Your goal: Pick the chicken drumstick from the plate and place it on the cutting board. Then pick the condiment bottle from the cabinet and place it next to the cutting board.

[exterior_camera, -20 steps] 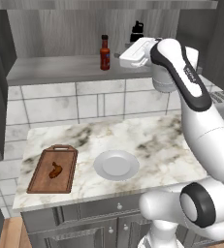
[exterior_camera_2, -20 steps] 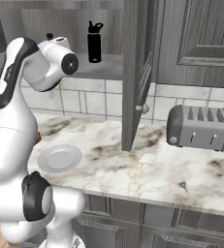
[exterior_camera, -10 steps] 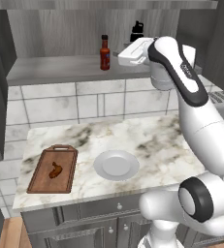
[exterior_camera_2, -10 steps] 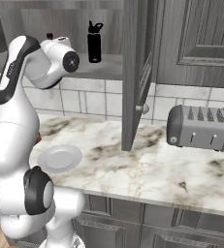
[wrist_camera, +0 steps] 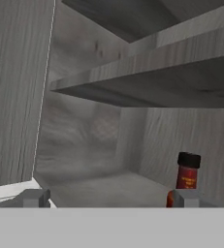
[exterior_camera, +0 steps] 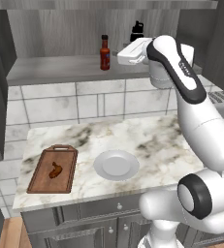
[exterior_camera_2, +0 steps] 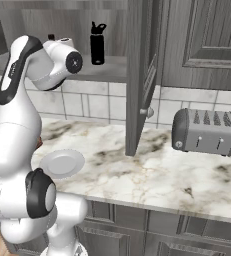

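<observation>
The chicken drumstick (exterior_camera: pixel 56 169) lies on the cutting board (exterior_camera: pixel 41 180) at the counter's left. To its right, the round plate (exterior_camera: pixel 116 164) (exterior_camera_2: pixel 62 163) sits bare. Up on the cabinet shelf (exterior_camera: pixel 55 69) stands the red condiment bottle (exterior_camera: pixel 104 52). My gripper (exterior_camera: pixel 120 58) hovers just right of it at shelf height, apart from it. Seen from the hand, the gripper (wrist_camera: pixel 108 198) is open with nothing between its fingers. There the condiment bottle (wrist_camera: pixel 187 177) stands just behind the right fingertip (wrist_camera: pixel 186 197).
A taller black bottle (exterior_camera: pixel 136 32) (exterior_camera_2: pixel 97 42) stands further back on the shelf. The cabinet door (exterior_camera_2: pixel 139 75) hangs open to the right of the arm. A toaster (exterior_camera_2: pixel 209 132) sits on the counter's right side.
The hand has edged slightly left toward the red bottle at shelf height. The jaws stay wide, and the things on the counter have not moved.
</observation>
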You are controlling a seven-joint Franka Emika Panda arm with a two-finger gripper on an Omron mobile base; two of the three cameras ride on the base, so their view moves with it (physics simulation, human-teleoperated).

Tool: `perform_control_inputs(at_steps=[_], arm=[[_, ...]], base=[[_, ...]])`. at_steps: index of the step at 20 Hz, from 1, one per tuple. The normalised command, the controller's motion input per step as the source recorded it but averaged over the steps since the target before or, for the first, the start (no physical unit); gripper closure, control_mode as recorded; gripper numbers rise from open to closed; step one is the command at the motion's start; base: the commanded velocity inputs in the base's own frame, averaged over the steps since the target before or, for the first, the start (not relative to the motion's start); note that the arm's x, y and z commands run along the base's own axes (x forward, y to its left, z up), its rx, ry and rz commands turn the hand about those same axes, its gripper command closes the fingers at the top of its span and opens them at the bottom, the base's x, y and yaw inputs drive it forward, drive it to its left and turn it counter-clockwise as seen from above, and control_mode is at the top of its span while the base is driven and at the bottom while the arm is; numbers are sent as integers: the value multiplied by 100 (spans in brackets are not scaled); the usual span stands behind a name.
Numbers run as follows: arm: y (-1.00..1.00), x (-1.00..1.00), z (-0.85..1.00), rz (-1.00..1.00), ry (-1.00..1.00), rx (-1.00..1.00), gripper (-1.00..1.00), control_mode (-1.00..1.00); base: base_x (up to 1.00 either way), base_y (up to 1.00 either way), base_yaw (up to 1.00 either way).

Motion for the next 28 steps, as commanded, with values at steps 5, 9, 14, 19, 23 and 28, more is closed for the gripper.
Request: perform_control_inputs(at_steps=[5,9,14,19,23,28], arm=[[0,2,0,0,0,0,-100,-100],[0,0,0,0,0,0,-100,-100],[1,0,0,0,0,0,-100,-100],[4,6,-3,0,0,0,-100,-100],[1,10,-5,0,0,0,-100,-100],[0,12,-4,0,0,0,-100,-100]], base=[[0,0,0],[0,0,0],[0,0,0],[0,0,0],[0,0,0],[0,0,0]])
